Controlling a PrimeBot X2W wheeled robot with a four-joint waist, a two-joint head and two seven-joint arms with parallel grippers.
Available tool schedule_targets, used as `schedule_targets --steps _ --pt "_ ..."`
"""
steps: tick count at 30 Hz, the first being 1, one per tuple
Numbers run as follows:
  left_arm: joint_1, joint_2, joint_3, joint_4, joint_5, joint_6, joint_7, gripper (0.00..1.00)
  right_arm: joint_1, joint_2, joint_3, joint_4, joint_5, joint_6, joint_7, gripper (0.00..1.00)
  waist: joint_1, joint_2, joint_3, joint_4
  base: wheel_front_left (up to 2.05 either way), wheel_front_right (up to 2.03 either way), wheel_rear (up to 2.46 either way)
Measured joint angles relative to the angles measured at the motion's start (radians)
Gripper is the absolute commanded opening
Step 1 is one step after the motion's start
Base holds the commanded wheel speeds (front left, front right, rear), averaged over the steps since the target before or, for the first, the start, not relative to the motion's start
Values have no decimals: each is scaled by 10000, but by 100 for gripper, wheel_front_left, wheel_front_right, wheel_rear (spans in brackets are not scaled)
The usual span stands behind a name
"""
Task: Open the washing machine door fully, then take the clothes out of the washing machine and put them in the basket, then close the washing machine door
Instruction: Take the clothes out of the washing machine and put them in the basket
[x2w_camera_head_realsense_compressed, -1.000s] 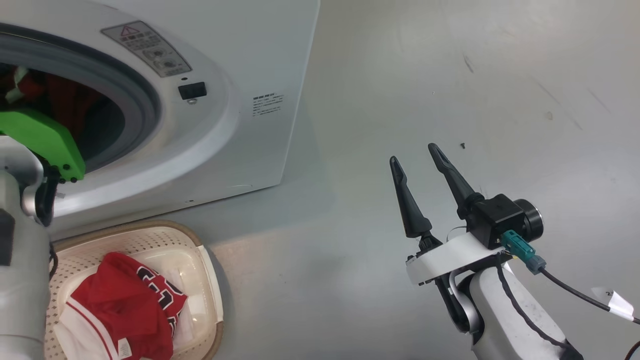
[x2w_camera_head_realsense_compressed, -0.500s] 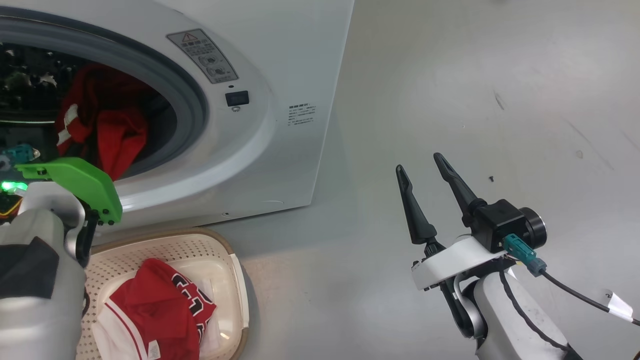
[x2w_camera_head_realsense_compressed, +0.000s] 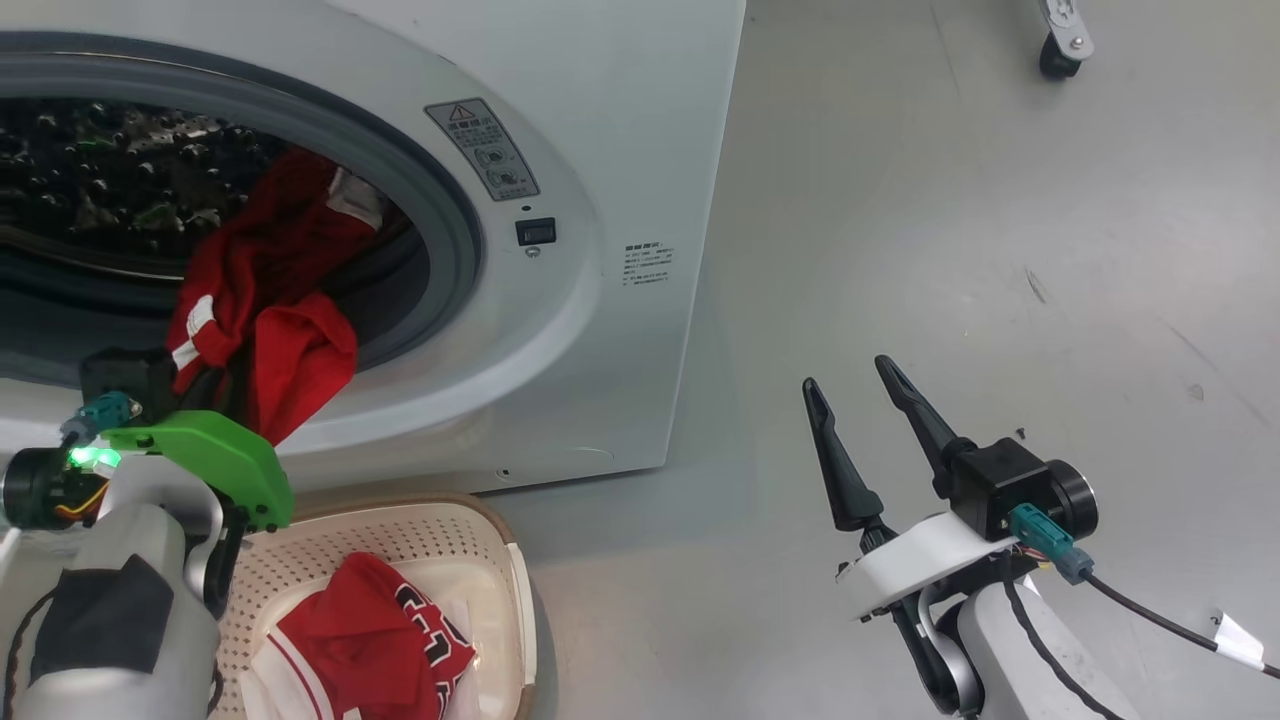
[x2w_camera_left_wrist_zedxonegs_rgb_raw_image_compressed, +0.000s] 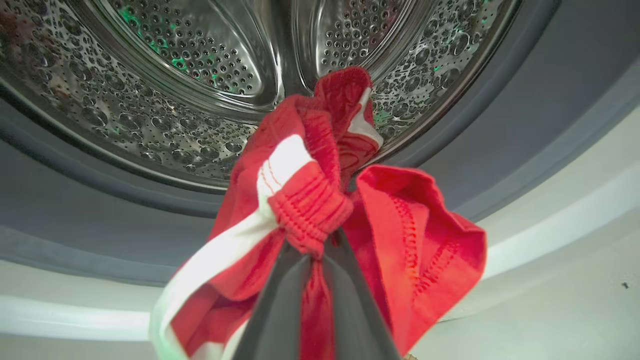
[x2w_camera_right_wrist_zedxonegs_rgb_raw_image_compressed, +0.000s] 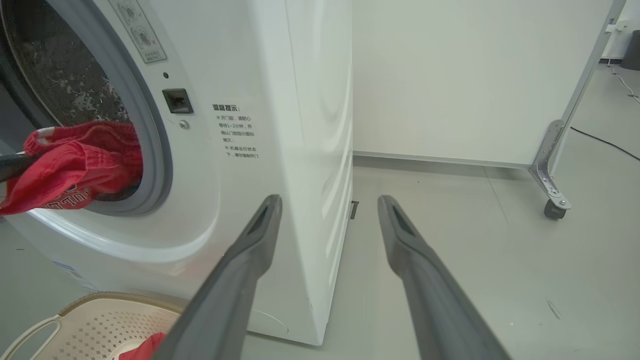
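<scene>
The white washing machine (x2w_camera_head_realsense_compressed: 620, 120) stands with its porthole open, and the steel drum (x2w_camera_left_wrist_zedxonegs_rgb_raw_image_compressed: 200, 60) shows inside. The washing machine door is out of view. My left gripper (x2w_camera_left_wrist_zedxonegs_rgb_raw_image_compressed: 316, 245) is shut on a red garment with white trim (x2w_camera_left_wrist_zedxonegs_rgb_raw_image_compressed: 400, 225), which hangs over the grey gasket at the porthole's lower lip (x2w_camera_head_realsense_compressed: 270, 300). Just below, the cream basket (x2w_camera_head_realsense_compressed: 500, 540) sits on the floor against the machine, with a red jersey (x2w_camera_head_realsense_compressed: 370, 640) in it. Out to the right, my right gripper (x2w_camera_head_realsense_compressed: 848, 375) hangs open and empty over the floor.
The grey floor (x2w_camera_head_realsense_compressed: 950, 250) stretches to the right of the machine. A castor wheel (x2w_camera_head_realsense_compressed: 1058, 50) on a metal frame stands at the far right, beside a white wall panel (x2w_camera_right_wrist_zedxonegs_rgb_raw_image_compressed: 450, 75). The basket's rim (x2w_camera_right_wrist_zedxonegs_rgb_raw_image_compressed: 100, 310) lies by the machine's front corner.
The head camera has shifted, so the whole picture slid. The left gripper has drawn the red garment from deep in the drum out over the porthole's lip. The right gripper stays open.
</scene>
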Motion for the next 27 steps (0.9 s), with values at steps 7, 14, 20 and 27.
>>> schedule_targets --steps 7,14,20,27 --pt "388 36 -17 -642 -63 -2 -706 0 63 0 -77 -13 0 84 0 100 0 0 -266 209 0 0 0" --pt "783 59 -102 -1430 -56 -4 -1047 0 227 -2 -261 -15 0 86 0 100 0 0 -353 310 0 0 0" --pt "1159 73 -19 -2096 -58 -6 -1127 0 227 -2 -387 -25 -4 115 0 100 0 0 -437 398 0 0 0" --pt "1650 123 359 -3037 -69 -6 -1141 0 289 -10 -453 -25 -81 174 0 100 0 0 -542 511 0 0 0"
